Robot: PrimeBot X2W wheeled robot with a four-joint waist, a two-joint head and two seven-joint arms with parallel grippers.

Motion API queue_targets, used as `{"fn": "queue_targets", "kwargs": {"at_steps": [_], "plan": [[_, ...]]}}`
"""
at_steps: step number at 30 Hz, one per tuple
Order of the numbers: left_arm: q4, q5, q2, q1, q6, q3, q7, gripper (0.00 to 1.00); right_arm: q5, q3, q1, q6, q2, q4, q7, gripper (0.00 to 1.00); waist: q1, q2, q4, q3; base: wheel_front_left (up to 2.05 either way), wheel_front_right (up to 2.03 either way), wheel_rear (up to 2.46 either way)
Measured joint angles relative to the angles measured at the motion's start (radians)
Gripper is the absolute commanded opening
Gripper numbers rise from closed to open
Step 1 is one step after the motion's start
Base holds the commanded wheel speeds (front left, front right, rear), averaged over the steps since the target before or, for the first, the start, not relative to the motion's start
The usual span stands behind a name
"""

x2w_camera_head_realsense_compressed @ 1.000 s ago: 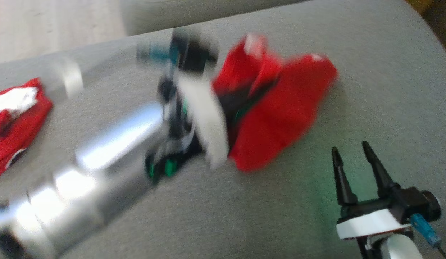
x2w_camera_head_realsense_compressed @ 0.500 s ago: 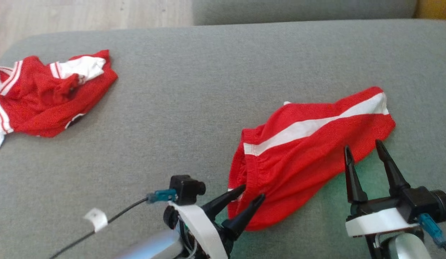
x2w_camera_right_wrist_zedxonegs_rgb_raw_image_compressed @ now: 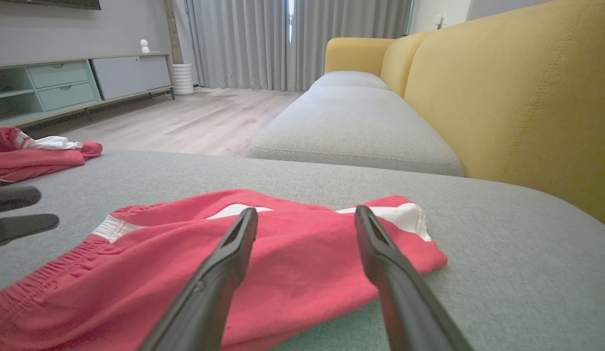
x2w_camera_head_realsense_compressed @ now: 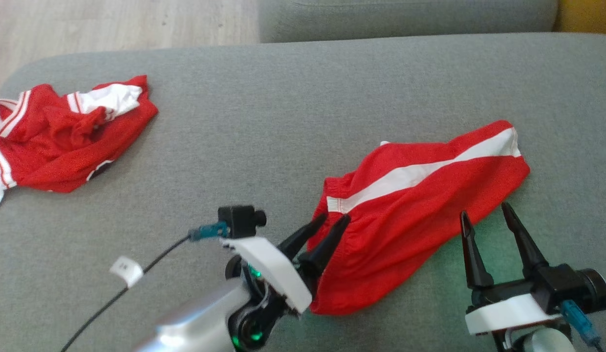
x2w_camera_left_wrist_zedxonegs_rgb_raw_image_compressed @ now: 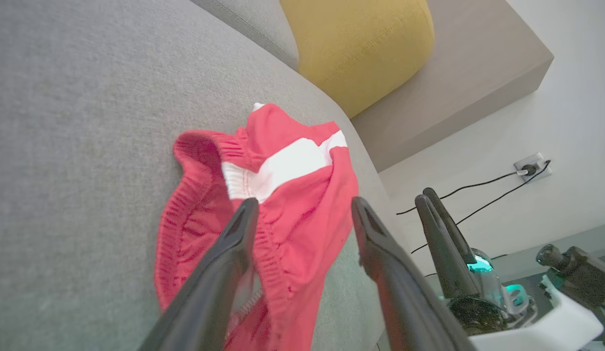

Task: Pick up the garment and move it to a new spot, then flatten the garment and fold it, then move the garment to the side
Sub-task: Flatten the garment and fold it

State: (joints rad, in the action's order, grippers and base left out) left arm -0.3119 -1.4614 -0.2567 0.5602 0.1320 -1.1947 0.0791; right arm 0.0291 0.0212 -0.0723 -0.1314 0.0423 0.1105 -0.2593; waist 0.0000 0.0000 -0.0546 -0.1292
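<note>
Lying rumpled on the right half of the grey cushion [x2w_camera_head_realsense_compressed: 264, 122], the garment [x2w_camera_head_realsense_compressed: 405, 215] is a pair of red shorts set slantwise. Its elastic waistband [x2w_camera_left_wrist_zedxonegs_rgb_raw_image_compressed: 185, 214] is at the left end, nearer me, and the leg hem points toward the cushion's far right. A white stripe [x2w_camera_head_realsense_compressed: 420, 171] runs along it from waistband to hem. The cloth is bunched and the waistband gapes open. The shorts lie well apart from the cushion's far edge.

My left gripper [x2w_camera_head_realsense_compressed: 334, 218] is at the waistband end, its two fingers spread apart and pinching nothing. From my left wrist the gathered band shows beneath and between them, though I cannot tell whether the tips touch the cloth. My right gripper [x2w_camera_head_realsense_compressed: 484, 211] is just beside the garment's near edge, toward the hem end. Its fingers are likewise spread with nothing between them, and the tips point at the cloth.

Farther out, a crumpled red-and-white jersey [x2w_camera_head_realsense_compressed: 63, 137] lies at the cushion's far left corner, well apart from the shorts. A small white tag [x2w_camera_head_realsense_compressed: 127, 270] shows just left of my left forearm. Beyond the far edge are another grey seat [x2w_camera_head_realsense_compressed: 405, 19] and a pale wooden floor [x2w_camera_head_realsense_compressed: 112, 24]. A yellow backrest [x2w_camera_right_wrist_zedxonegs_rgb_raw_image_compressed: 517, 97] rises along the right side.
</note>
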Motion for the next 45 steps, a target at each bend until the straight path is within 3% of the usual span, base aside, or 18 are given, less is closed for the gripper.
{"fn": "queue_targets", "kwargs": {"at_steps": [8, 20, 37, 38, 39, 41, 45], "plan": [[-0.141, 0.013, 0.046, 0.094, 0.0, -0.034, -0.018, 1.0, 0.018, 0.0, 0.001, 0.0, 0.0, -0.001, 0.0, 1.0, 0.0002, 0.0, 0.043, -0.04, 0.0, 0.0, 0.0], [-0.237, 0.029, 0.052, 0.112, 0.0, -0.062, 0.021, 1.0, 0.022, 0.002, 0.0, 0.0, 0.0, -0.002, 0.0, 1.0, 0.0001, 0.0, 0.067, -0.034, 0.0, 0.0, 0.0], [-0.278, -0.015, 0.074, 0.146, 0.0, -0.074, 0.001, 0.99, 0.023, 0.015, 0.002, 0.0, 0.0, -0.001, 0.0, 1.0, 0.0, 0.0, 0.091, -0.058, 0.0, 0.0, 0.0], [-0.279, -0.018, 0.074, 0.149, 0.0, -0.074, 0.001, 0.8, 0.023, 0.014, 0.002, 0.0, 0.0, -0.001, 0.0, 1.0, 0.0001, 0.0, 0.093, -0.06, 0.0, 0.0, 0.0], [-0.28, -0.019, 0.074, 0.152, 0.0, -0.074, 0.001, 0.44, 0.023, 0.014, 0.002, 0.0, 0.0, -0.001, 0.0, 1.0, 0.0001, 0.0, 0.095, -0.061, 0.0, 0.0, 0.0], [-0.28, -0.019, 0.073, 0.154, 0.0, -0.074, 0.0, 0.0, 0.023, 0.014, 0.002, 0.0, 0.0, -0.001, 0.0, 1.0, 0.0001, 0.0, 0.097, -0.062, 0.0, 0.0, 0.0], [-0.266, -0.029, 0.068, 0.153, 0.0, -0.077, -0.009, 0.0, 0.023, 0.008, 0.002, 0.0, 0.0, -0.001, 0.0, 1.0, 0.0001, 0.0, 0.094, -0.056, 0.0, 0.0, 0.0]]}}
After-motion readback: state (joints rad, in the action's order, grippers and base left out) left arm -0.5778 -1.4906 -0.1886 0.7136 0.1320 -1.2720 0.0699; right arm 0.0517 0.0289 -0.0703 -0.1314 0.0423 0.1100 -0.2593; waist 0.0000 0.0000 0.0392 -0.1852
